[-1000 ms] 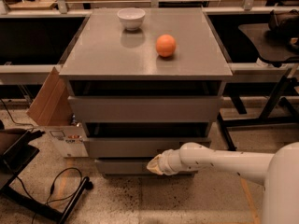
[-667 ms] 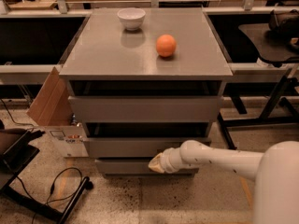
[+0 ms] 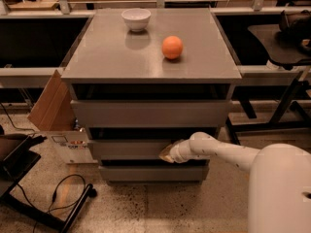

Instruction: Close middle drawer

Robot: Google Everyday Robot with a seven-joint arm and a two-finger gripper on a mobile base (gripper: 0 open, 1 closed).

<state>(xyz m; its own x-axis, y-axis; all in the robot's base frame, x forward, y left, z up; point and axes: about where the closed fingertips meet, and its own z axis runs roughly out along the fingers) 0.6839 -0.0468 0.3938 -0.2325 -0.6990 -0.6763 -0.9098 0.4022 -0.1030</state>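
Note:
A grey three-drawer cabinet (image 3: 150, 64) stands in the middle of the camera view. The middle drawer (image 3: 129, 148) has a plain flat grey front with a dark gap above it. My gripper (image 3: 166, 154) reaches in from the lower right on a white arm (image 3: 223, 152). Its tip rests against the right part of the middle drawer's front. The top drawer (image 3: 150, 113) and the bottom drawer (image 3: 150, 173) sit above and below it.
A white bowl (image 3: 136, 19) and an orange (image 3: 172, 47) sit on the cabinet top. A cardboard box (image 3: 60, 125) leans at the cabinet's left. A black stand and cable (image 3: 58, 200) lie on the floor at lower left. Dark tables flank both sides.
The gripper and arm have edged slightly towards the middle drawer's front. The drawer front has moved inward a little.

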